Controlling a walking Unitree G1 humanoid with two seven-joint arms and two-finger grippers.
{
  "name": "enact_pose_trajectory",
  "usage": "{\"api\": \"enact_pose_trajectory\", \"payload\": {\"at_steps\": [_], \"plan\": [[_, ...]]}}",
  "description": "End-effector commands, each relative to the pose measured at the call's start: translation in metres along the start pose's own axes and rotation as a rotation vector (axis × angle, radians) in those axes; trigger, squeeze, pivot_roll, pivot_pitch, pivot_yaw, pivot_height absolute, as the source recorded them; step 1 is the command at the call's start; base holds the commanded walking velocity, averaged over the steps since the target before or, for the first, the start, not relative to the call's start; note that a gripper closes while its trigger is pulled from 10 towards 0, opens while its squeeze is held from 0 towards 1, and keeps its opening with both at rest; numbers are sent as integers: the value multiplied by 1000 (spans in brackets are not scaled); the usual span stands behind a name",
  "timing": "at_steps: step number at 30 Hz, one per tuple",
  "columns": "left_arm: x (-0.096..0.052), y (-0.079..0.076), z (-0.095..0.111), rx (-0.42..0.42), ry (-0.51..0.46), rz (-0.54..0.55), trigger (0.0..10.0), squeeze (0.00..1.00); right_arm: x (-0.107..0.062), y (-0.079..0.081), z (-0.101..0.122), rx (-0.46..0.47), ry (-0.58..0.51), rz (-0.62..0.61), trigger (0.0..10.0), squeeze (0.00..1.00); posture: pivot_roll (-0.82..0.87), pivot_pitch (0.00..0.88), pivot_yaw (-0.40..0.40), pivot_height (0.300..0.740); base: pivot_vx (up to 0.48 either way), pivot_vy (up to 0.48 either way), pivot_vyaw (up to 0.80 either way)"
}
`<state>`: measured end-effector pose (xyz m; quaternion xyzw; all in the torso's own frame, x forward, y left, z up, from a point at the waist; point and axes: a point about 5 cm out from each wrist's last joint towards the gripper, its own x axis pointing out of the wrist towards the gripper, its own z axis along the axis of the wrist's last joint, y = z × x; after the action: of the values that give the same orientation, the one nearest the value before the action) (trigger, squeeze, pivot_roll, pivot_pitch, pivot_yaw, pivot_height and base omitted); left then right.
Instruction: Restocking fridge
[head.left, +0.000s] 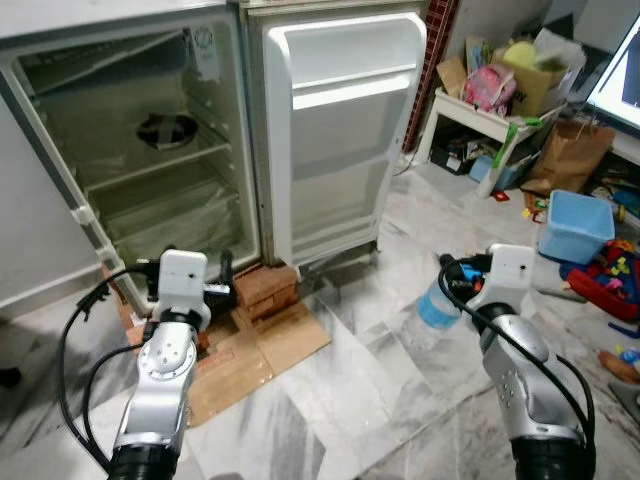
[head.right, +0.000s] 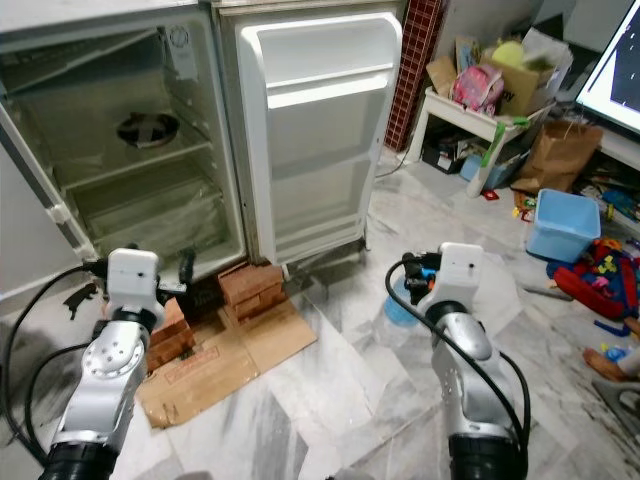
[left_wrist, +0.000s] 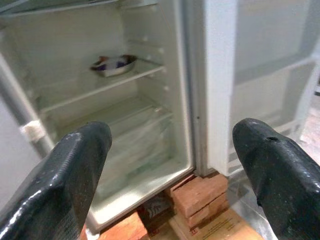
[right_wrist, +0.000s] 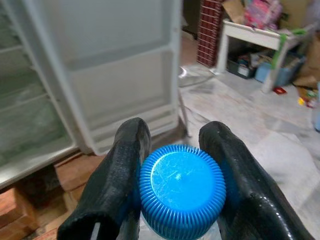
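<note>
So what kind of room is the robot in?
Probably a lived-in room of a home: an open fridge propped on bricks, toys scattered on the marble floor, and a cluttered white table.

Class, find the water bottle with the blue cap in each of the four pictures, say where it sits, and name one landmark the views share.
Left eye view: water bottle low right of centre, held in the right gripper.
Right eye view: bottle right of centre, partly behind that gripper.
Left wrist view: the bottle is not in it.
Right wrist view: its blue cap bottom centre, between the black fingers.
Shared landmark: the open white fridge door.
</note>
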<state>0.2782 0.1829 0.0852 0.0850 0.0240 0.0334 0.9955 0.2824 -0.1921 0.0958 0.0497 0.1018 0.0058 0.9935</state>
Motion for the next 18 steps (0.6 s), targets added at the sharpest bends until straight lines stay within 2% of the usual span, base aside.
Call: {"api": "enact_pose_trajectory", "payload": {"at_steps": [1, 14, 18], "plan": [[1, 3, -2, -8, 9, 20, 10000, 0, 3, 5, 14, -14, -66, 29, 10000, 0, 12, 0, -48, 740, 382, 0, 781], [0, 1, -3, -5, 12, 15, 10000, 0, 7, 9, 22, -58, -101, 62, 10000, 0, 10, 0, -52, 740, 467, 0, 760], [0, 1, -3, 4, 16, 18, 10000, 0, 8, 9, 22, -51, -100, 64, 10000, 0, 11, 0, -53, 740, 382, -227, 108]]}}
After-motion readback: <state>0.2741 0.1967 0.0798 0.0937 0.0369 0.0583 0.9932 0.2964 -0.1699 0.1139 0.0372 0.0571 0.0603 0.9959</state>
